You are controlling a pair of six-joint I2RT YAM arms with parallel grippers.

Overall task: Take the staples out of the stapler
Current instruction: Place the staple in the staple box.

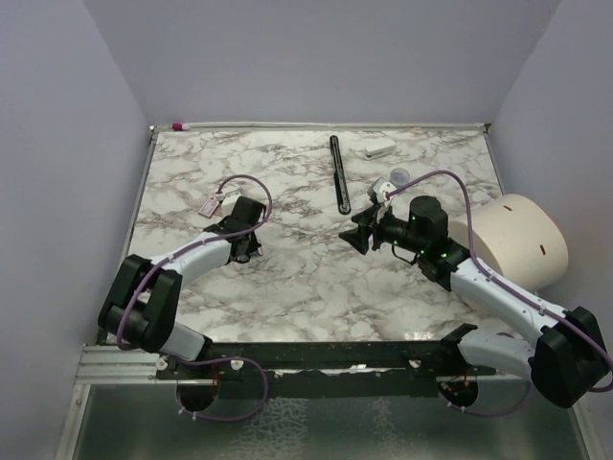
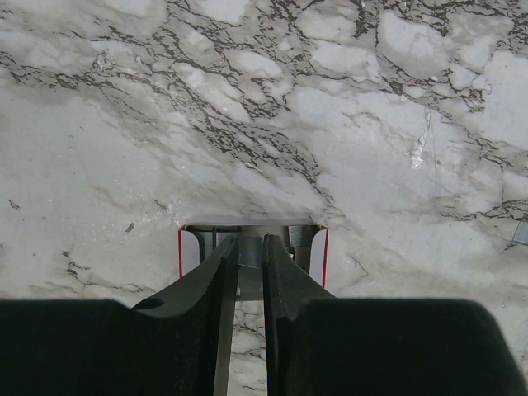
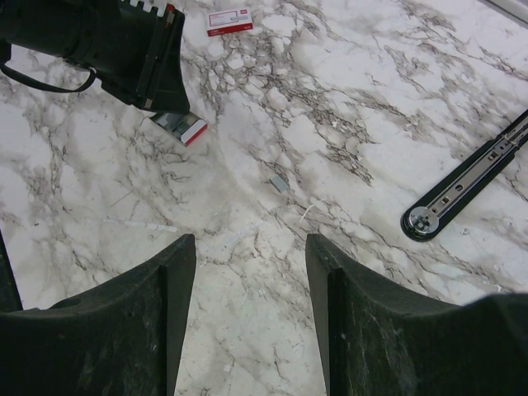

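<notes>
My left gripper (image 2: pixel 251 241) is shut on grey staples at the small red-and-white staple box, holding them down close to the marble. The right wrist view shows the same staple box under the left gripper's black fingers (image 3: pixel 157 74). From above, the left gripper (image 1: pixel 246 251) mostly hides the staple box. A short grey strip of staples (image 3: pixel 278 183) lies loose on the marble, with a thin sliver (image 3: pixel 312 209) beside it. Another silvery sliver (image 2: pixel 419 148) shows ahead of the left gripper. My right gripper (image 3: pixel 251 247) (image 1: pixel 359 233) hovers open with nothing between its fingers, pointing at the left gripper.
A long thin black stapler (image 1: pixel 338 174) (image 3: pixel 470 177) lies at mid-back, and a small white block (image 1: pixel 376 149) sits near it. A cream cylinder (image 1: pixel 517 240) stands at the right edge. A small red-and-white flat piece (image 1: pixel 209 203) (image 3: pixel 229 20) lies beyond the left gripper.
</notes>
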